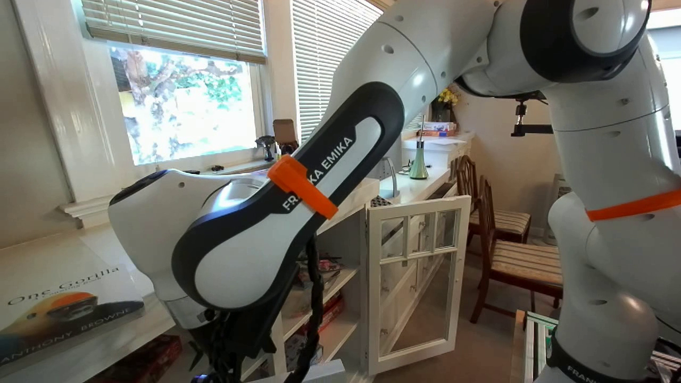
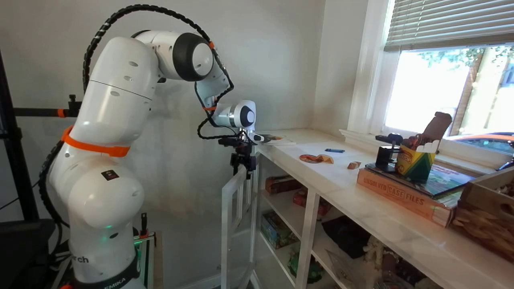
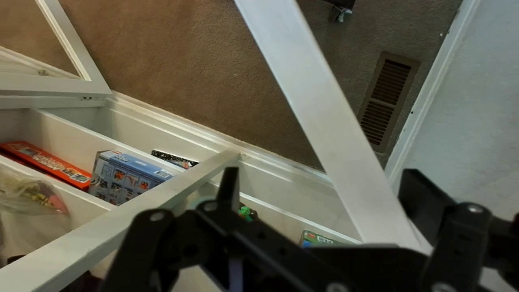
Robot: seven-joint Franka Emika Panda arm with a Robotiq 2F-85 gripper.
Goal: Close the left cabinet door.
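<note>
The left door (image 2: 226,237) stands open beneath the gripper (image 2: 242,168), its top rail (image 3: 319,105) passing through the gap between the jaws. Those jaws are spread wide, with nothing pinched: the shelf-side finger (image 3: 230,184) has clear space beside it, while the wall-side finger (image 3: 421,202) is just beside the rail (whether they touch cannot be told).

In the wrist view the rail's long axis slants away from the jaws, crossing the line between the fingers at an angle rather than squarely, and runs out of the frame toward the free edge. The shelves (image 2: 281,206) lie past the shelf-side finger; the wall (image 3: 466,134) lies past the wall-side one.

The coming move turns on that order. Closing would seem to call for carrying the rail toward the shelves, with the wall-side finger doing the pushing. The jaws appear nearer the hinge end than the free edge, so leverage may be short, and the finger could scrape or slip unless the arm follows the door's arc. The right door (image 1: 417,255), beyond the jaws on the shelf side, is open too but is not the one wanted.
</note>
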